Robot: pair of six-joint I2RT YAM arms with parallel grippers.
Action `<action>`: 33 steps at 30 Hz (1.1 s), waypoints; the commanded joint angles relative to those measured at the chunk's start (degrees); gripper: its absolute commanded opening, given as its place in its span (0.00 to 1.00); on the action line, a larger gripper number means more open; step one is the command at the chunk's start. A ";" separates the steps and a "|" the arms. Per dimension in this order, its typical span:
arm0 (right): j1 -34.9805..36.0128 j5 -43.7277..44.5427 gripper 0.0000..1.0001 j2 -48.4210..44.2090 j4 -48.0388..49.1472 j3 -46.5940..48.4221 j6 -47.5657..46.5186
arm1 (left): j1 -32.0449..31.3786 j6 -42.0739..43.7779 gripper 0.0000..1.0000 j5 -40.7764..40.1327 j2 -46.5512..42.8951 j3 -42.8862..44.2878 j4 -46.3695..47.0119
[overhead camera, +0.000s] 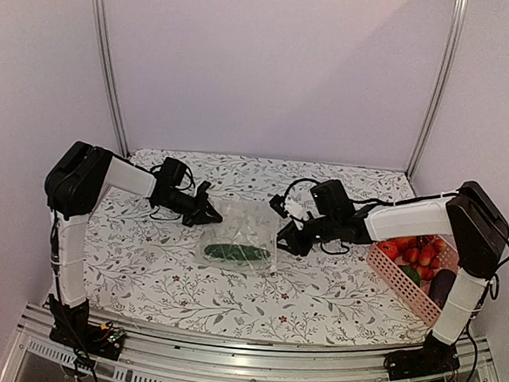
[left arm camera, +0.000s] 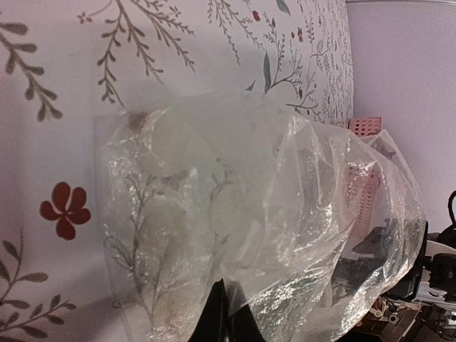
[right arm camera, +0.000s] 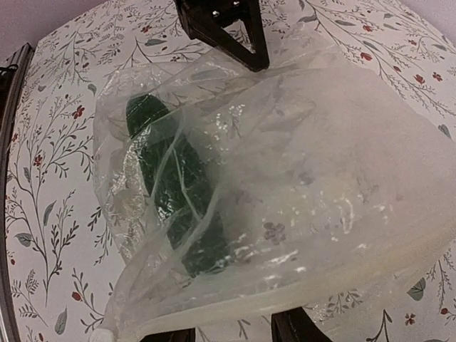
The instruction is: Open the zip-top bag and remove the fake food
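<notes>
The clear zip-top bag (overhead camera: 239, 229) lies mid-table between both arms, with a long green cucumber (overhead camera: 231, 252) of the fake food inside it. My left gripper (overhead camera: 211, 216) is shut on the bag's left edge; in the left wrist view its black fingers (left arm camera: 217, 317) pinch the crinkly film (left arm camera: 249, 214). At the bag's right edge is my right gripper (overhead camera: 283, 238). In the right wrist view its jaws (right arm camera: 235, 335) stand apart, with the thick zip strip (right arm camera: 285, 296) lying across the gap just ahead of them. The cucumber (right arm camera: 174, 185) shows through the plastic.
A pink lattice basket (overhead camera: 397, 275) stands at the right edge, beside the right arm's base. It holds red strawberries (overhead camera: 416, 250), a dark purple eggplant (overhead camera: 442, 285) and a green piece. A floral cloth (overhead camera: 144, 271) covers the table, with walls close around it.
</notes>
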 commanded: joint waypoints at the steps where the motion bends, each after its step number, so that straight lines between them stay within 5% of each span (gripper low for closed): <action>1: 3.38 -2.09 0.39 3.01 2.80 2.82 -2.28 | 0.33 -0.02 0.00 0.23 1.20 1.36 0.17; 18: 10.89 5.40 0.51 14.58 -3.18 11.53 -1.90 | -0.58 0.28 0.00 1.00 1.74 1.00 0.16; 33: 10.89 8.62 0.21 11.47 -6.16 9.57 -2.51 | 0.35 0.34 0.00 0.16 2.01 2.04 -0.47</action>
